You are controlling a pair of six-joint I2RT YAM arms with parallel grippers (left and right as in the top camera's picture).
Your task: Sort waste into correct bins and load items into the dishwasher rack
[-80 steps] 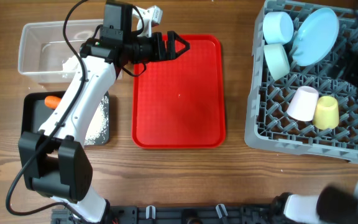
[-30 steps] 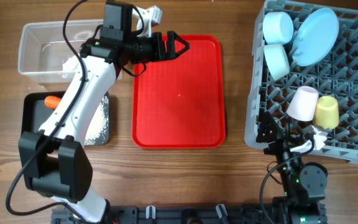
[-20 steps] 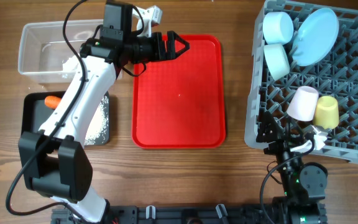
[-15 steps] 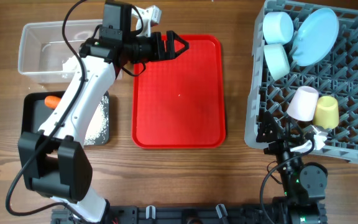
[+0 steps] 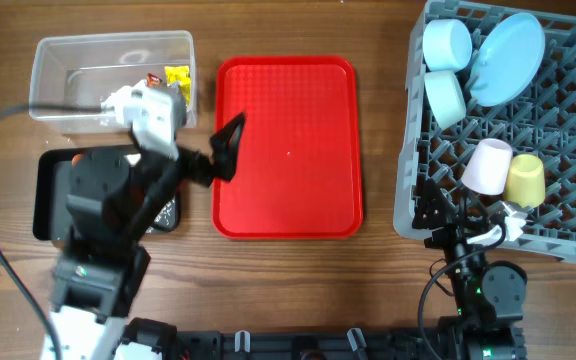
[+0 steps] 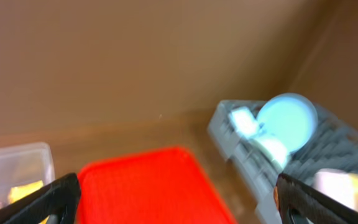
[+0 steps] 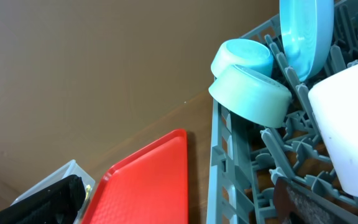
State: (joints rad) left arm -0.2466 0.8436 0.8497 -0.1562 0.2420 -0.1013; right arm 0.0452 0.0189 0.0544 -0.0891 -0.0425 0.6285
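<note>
Left claw (image 5: 230, 146), spread and empty, hangs over the red tray's (image 5: 293, 160) left edge. Right claw (image 5: 436, 214), also spread, sits at the dishwasher rack's (image 5: 406, 195) near-left rim; a surface (image 5: 380, 120) strip separates rack and tray.

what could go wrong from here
1. The left arm holds its open jaws over the red tray's left rim, beside the clear tub. A careless swing might knock either one.
2. The right arm sits close against the rack's front corner, near the pink cup. A bump there could tip the cup or shake the tilted plate loose.
</note>
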